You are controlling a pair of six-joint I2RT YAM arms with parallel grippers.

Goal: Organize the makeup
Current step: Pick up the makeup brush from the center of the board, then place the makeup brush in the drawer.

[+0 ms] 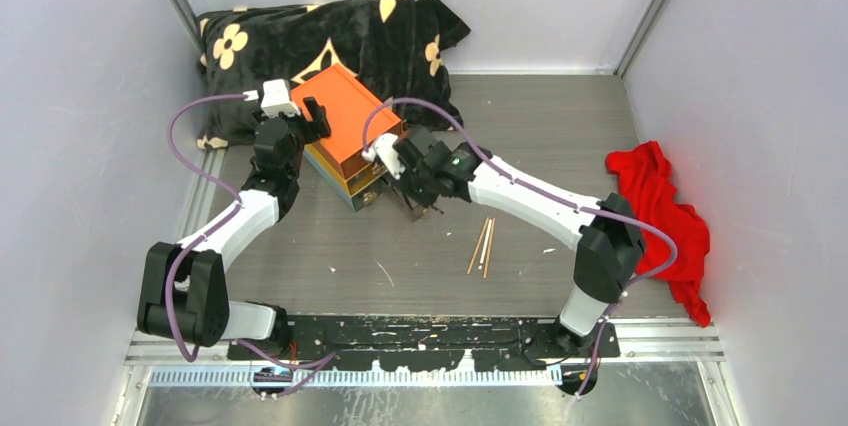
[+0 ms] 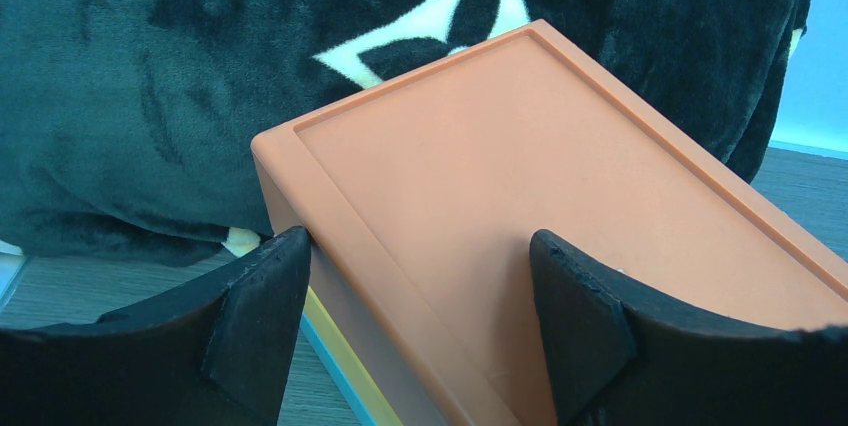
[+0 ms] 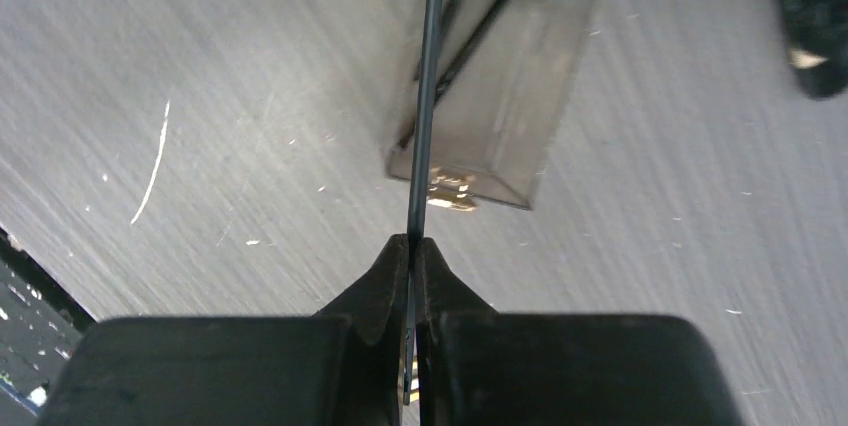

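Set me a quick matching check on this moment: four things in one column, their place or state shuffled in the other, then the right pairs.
Things:
1. thin black brush
2. tan brushes
3. red cloth
4. left hand

Places or states:
A. open, straddling an edge of the orange-topped box
B. bunched at the right edge of the table
C. pinched in the shut right hand
D. lying loose on the table, in no hand

Pairs: 1-C, 2-D, 3-B, 4-A.
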